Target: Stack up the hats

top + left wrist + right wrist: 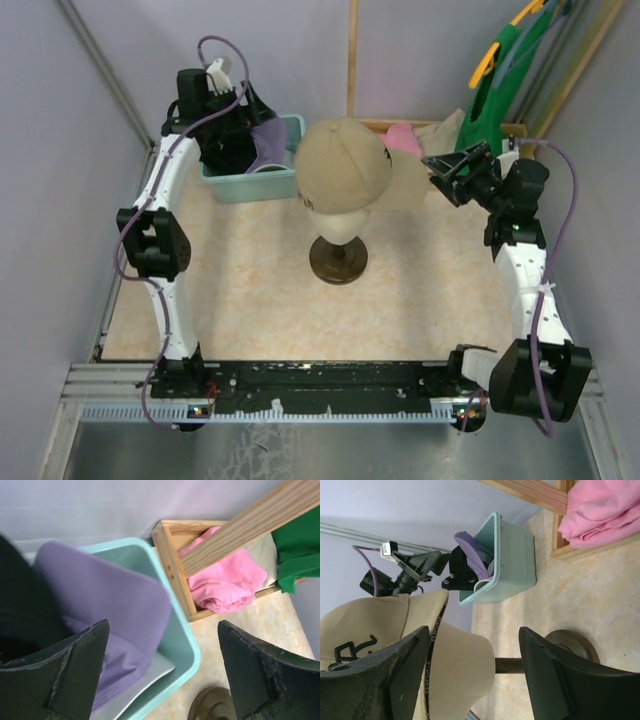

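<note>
A tan cap (343, 166) sits on the mannequin head (337, 224) of a stand, and shows in the right wrist view (375, 625). A purple cap (268, 143) and a black cap (228, 135) lie in a teal bin (262, 186). The white cap is under the purple cap. My left gripper (245, 125) hovers open over the bin, and its wrist view (162, 630) shows the purple cap (100, 600) and black cap (20, 615) below it. My right gripper (447, 172) is open and empty beside the tan cap's brim, also seen in its wrist view (474, 632).
A wooden box (512, 130) at the back right holds a pink cloth (403, 138). A green top (490, 100) hangs beside it. The stand's round base (338, 259) stands mid-table. A wooden post (352, 55) runs up the back wall.
</note>
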Controlling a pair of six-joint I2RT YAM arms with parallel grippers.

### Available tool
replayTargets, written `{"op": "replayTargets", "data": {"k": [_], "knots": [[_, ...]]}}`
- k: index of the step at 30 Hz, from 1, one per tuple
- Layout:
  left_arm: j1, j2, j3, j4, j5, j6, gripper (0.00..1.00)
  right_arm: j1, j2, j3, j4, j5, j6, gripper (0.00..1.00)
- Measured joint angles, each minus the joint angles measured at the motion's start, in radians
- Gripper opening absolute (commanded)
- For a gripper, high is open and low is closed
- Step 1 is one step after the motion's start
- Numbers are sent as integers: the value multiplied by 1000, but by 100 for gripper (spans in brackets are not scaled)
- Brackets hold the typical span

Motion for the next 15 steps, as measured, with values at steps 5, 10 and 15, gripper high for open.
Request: {"op": "replayTargets", "data": {"k": [5, 10, 15], "knots": [[-71, 5, 37, 1, -60, -18, 99, 0, -5, -3, -27, 12, -18, 72], [-77, 82, 165, -34, -97, -119, 99, -1, -17, -3, -73, 28, -50, 72], [-75, 140, 256, -80, -122, -164, 99, -1, -17, -3, -101, 29, -66, 72]]}}
